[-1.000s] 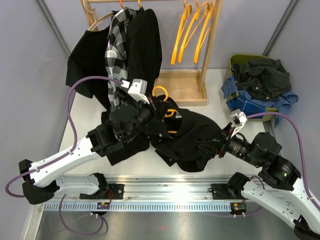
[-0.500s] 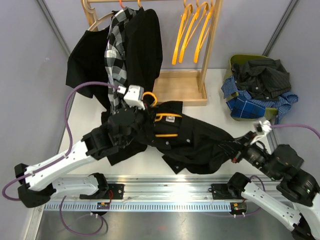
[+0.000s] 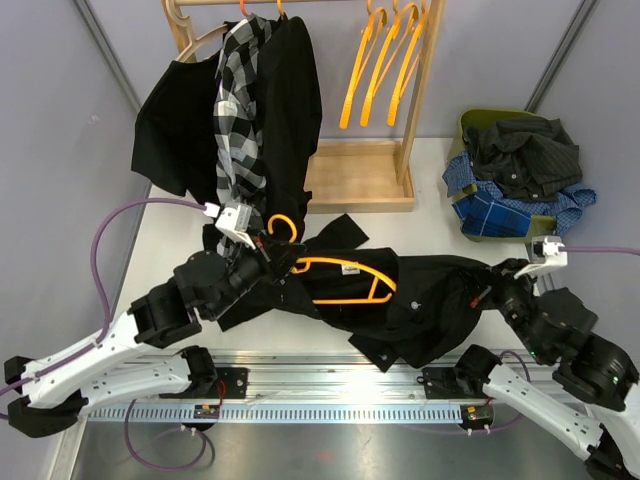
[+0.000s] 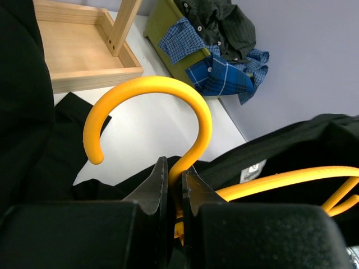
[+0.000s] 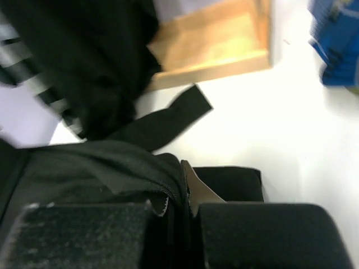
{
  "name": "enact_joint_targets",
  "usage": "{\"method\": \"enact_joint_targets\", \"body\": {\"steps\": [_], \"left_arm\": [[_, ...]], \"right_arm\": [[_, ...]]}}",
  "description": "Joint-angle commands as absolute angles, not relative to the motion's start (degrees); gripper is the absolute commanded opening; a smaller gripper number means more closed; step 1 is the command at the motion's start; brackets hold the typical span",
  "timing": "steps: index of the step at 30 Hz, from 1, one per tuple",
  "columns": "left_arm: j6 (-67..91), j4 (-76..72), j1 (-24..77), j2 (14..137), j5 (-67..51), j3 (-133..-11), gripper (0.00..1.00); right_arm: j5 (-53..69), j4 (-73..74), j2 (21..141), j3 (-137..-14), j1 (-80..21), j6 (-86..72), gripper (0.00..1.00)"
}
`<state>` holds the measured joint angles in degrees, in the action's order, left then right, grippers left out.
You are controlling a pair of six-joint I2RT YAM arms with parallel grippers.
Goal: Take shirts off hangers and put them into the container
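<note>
Since a second ago the arms have drawn apart. The right gripper has swung out rightward and pinches a fold of the black shirt, while the left gripper stays clamped on the hanger neck. The shirt hangs stretched above the table between them, the hanger seemingly half bared. Farther back, right of the rack, the container holds other shirts, heaped.

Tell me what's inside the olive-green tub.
A dark crumpled shirt lies on top of a blue checked shirt that spills over the rim of the container. Whatever is beneath them, and the tub's floor, is covered.
</note>
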<state>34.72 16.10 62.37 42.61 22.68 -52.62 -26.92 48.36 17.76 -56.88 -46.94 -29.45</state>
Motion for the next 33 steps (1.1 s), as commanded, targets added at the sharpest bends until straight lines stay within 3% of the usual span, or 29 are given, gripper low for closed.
{"method": "enact_joint_targets", "body": {"steps": [1,5,15,17,19,20,26,33], "left_arm": [[32.2,21.0,59.8,37.8,30.4,-51.9,0.0],[34.2,18.2,59.8,33.7,28.4,-51.0,0.0],[43.8,-1.7,59.8,36.0,12.6,-43.0,0.0],[47.1,-7.9,59.8,38.1,10.2,-39.6,0.0],[47.4,-9.8,59.7,39.7,9.8,-38.6,0.0],[47.5,-8.8,59.7,41.2,11.2,-38.8,0.0],[45.5,-0.2,59.7,41.7,19.6,-39.6,0.0],[45.1,3.0,59.6,44.5,19.6,-42.1,0.0]], "right_arm": [[-52.0,53.1,19.8,-57.0,-46.1,-39.2,0.0],[-53.6,58.6,26.4,-56.0,-46.2,-44.6,0.0],[-31.1,44.8,47.0,-53.6,-46.2,-34.6,0.0],[-26.6,43.1,46.9,-54.1,-46.2,-31.9,0.15],[-24.9,43.5,43.7,-55.7,-46.2,-30.1,0.42],[-24.4,44.4,42.2,-56.5,-46.2,-29.2,0.45],[-20.9,52.6,35.4,-67.5,-46.2,-23.8,0.51],[-1.6,47.9,35.1,-67.1,-46.2,-22.8,0.5]]}}
